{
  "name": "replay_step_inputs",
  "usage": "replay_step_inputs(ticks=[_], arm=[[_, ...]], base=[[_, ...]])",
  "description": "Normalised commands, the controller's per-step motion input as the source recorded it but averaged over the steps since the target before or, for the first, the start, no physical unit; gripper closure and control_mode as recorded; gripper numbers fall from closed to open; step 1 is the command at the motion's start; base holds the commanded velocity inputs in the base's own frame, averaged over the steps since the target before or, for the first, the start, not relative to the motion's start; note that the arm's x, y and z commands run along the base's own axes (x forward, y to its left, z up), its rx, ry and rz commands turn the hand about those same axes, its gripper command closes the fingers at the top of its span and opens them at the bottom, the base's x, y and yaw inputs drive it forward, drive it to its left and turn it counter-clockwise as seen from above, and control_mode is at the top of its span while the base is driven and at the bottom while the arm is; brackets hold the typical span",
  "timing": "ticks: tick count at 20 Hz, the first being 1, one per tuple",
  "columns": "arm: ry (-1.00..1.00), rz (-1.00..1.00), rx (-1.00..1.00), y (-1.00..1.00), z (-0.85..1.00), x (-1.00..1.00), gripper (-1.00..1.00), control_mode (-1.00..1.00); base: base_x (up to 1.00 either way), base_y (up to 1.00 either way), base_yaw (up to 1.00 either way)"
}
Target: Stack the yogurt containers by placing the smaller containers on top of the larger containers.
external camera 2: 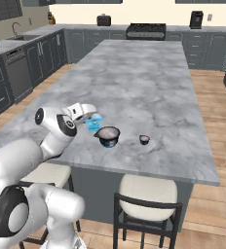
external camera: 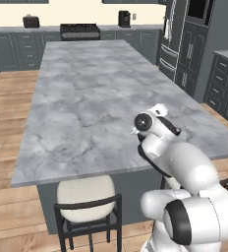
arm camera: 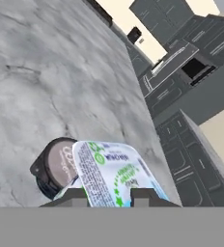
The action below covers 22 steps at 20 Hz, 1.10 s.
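Above the counter (external camera 2: 149,92), hand (arm camera: 109,195) gripping light-blue pack (arm camera: 115,176), dark cup (external camera 2: 108,135) beside

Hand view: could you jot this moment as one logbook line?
gripper: shut on light-blue pack | pack: lifted, beside dark cup | tiny piece: on counter

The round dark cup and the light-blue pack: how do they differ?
The dark cup is round, with a greyish top; the light-blue pack is boxy, with green print. The cup stands free on the island; the pack sits between the hand's fingers. Both are yogurt tubs.
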Motion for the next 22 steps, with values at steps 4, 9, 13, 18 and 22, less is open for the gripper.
replay_step_inputs(ticks=[4, 9, 13, 18, 22], arm=[[0.0, -0.06, -0.06, -0.19, -0.2, 0.16, 1.0, -1.0], [0.0, -0.05, -0.05, -0.2, -0.3, 0.19, 1.0, -1.0], [0.0, -0.04, -0.01, -0.11, -0.15, 0.27, 1.0, -1.0], [-0.01, -0.04, 0.0, 0.0, -0.18, 0.2, 1.0, -1.0], [-0.01, -0.05, 0.0, 0.0, -0.17, 0.13, 1.0, -1.0]], base=[[0.0, 0.0, 0.0], [0.0, 0.0, 0.0], [0.0, 0.0, 0.0], [0.0, 0.0, 0.0], [0.0, 0.0, 0.0]])
